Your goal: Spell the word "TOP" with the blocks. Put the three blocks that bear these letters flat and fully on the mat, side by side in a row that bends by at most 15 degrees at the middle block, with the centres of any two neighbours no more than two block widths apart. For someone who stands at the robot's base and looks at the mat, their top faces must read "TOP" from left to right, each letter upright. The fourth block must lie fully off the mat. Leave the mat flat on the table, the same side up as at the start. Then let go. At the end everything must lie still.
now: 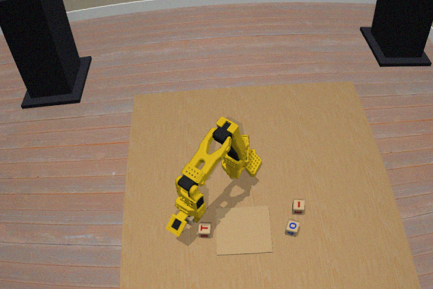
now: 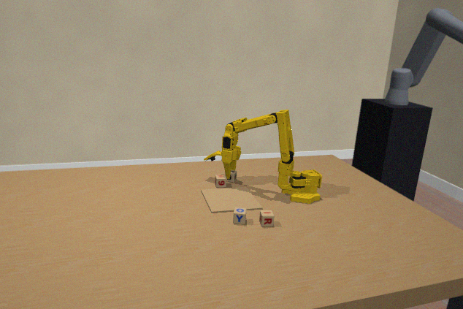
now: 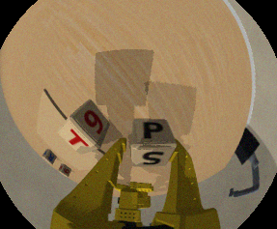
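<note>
The S block shows a black S on top and a P on its far side in the wrist view. My gripper is low around it, partly open; the right finger is against or very near the block, and a narrow gap shows at the left finger. The T block, red T up, stands close beside, off the mat. The O block has its blue O up, right of the mat in the top view.
The block with a red bar like an I on top and R on its side stands off the mat, near the O block, on the robot's side. The arm's base is behind the mat. Black pedestals stand beyond the table.
</note>
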